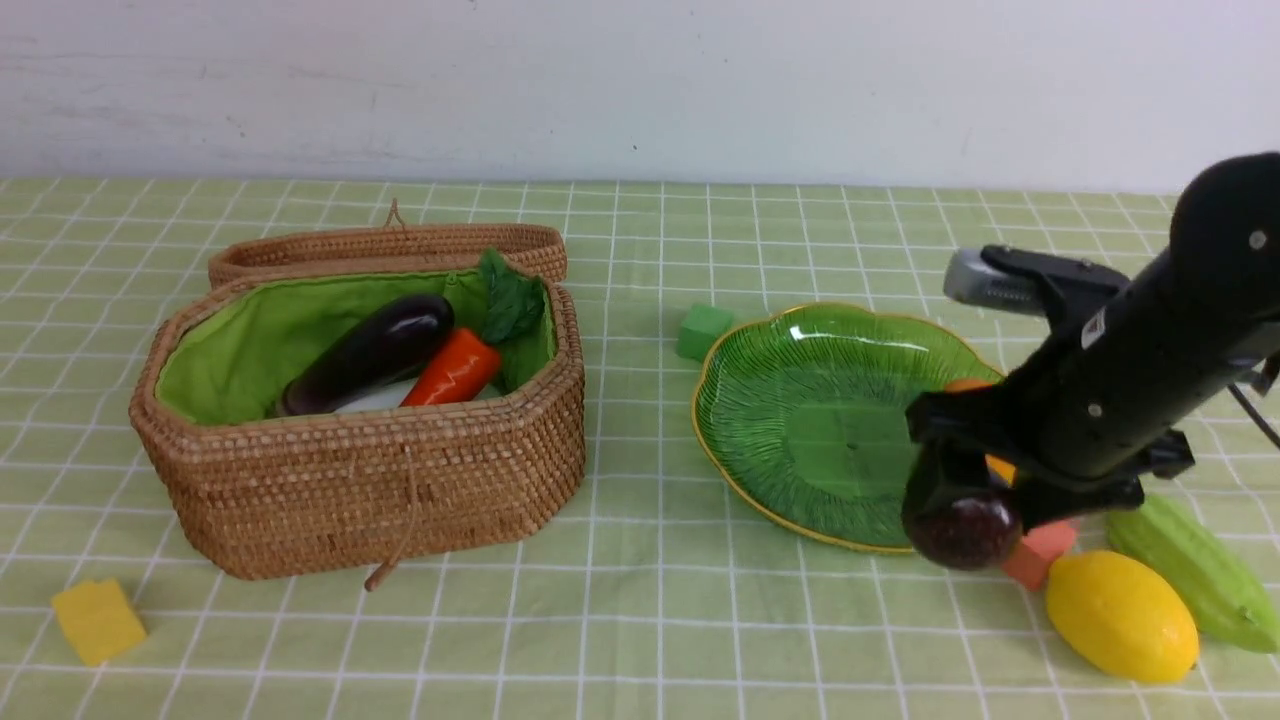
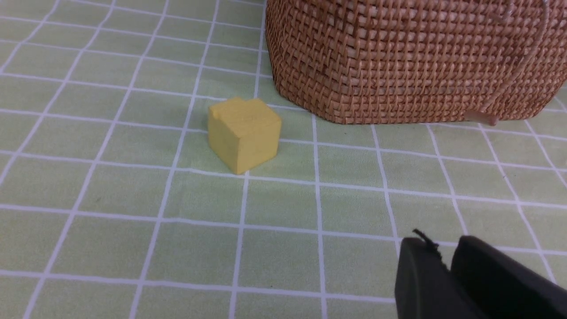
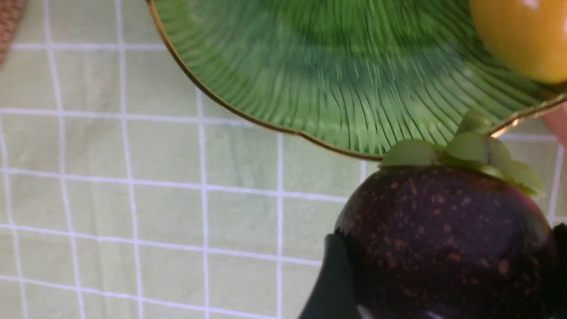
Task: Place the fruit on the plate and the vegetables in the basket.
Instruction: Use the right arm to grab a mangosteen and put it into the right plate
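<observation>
Dark purple-brown glossy toy fruit ball (image 1: 965, 532): held in my right claw (image 3: 445, 270), whose jaws are closed against its two sides. It hangs at the near rim of the wide green ribbed glass plate (image 1: 800, 400), towards that rim's right end and not yet over the plate's floor.

Hazards noted:
- The ball is round and slick, and the jaws bear on small patches of a curved surface. I judge that a jolt could let it squirt out.
- If released at the rim, it would likely roll off the scalloped gold edge onto the cloth. It should be carried further over the plate before letting go.
- The orange-yellow oval mango (image 3: 522, 40) lies on the plate's right side. A low pass could knock it, or strike the glass.
- The small red foam cube (image 1: 1040, 553) sits just beside the plate's near right rim, close under my wrist, and could be dragged.

Condition of the ball: deep purple skin with rust-brown speckles, a pale green leafy cap on top, and no damage visible.

Outstanding: the yellow lemon (image 1: 1120, 615) and the light green bumpy gourd (image 1: 1195, 585) lie on the cloth, near the plate's right front.

My left claw (image 2: 443, 248), well apart from the plate, is closed on nothing.
</observation>
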You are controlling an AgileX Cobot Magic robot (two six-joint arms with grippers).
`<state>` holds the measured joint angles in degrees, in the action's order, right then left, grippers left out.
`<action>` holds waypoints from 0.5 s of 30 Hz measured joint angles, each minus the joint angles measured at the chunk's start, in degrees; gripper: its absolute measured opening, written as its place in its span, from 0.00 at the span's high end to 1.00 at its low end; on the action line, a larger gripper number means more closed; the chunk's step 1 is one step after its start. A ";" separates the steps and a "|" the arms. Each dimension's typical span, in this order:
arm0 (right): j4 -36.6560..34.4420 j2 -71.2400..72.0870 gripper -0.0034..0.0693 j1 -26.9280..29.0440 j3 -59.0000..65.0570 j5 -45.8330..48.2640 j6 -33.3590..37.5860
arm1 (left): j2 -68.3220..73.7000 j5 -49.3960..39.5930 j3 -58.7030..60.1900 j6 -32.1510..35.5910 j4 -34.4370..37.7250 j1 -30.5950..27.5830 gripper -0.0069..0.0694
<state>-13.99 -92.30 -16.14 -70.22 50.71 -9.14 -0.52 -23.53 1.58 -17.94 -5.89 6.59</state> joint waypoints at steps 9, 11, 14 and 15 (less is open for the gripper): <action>-0.97 -4.50 0.20 0.00 -7.68 -10.14 1.43 | 0.00 0.00 0.00 0.00 0.00 0.00 0.76; -1.26 -7.17 0.20 0.00 -7.74 -12.23 1.48 | 0.00 0.00 0.00 0.00 -0.05 0.00 0.76; -1.38 -9.64 0.20 0.00 -7.74 -12.73 1.48 | 0.00 0.00 0.00 0.00 -0.05 0.00 0.75; -1.38 -10.27 0.20 0.00 -7.74 -12.79 1.48 | 0.00 0.00 0.00 0.00 -0.05 0.00 0.75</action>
<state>-15.37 -102.57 -16.14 -77.96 37.93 -7.66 -0.52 -23.53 1.58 -17.94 -5.94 6.59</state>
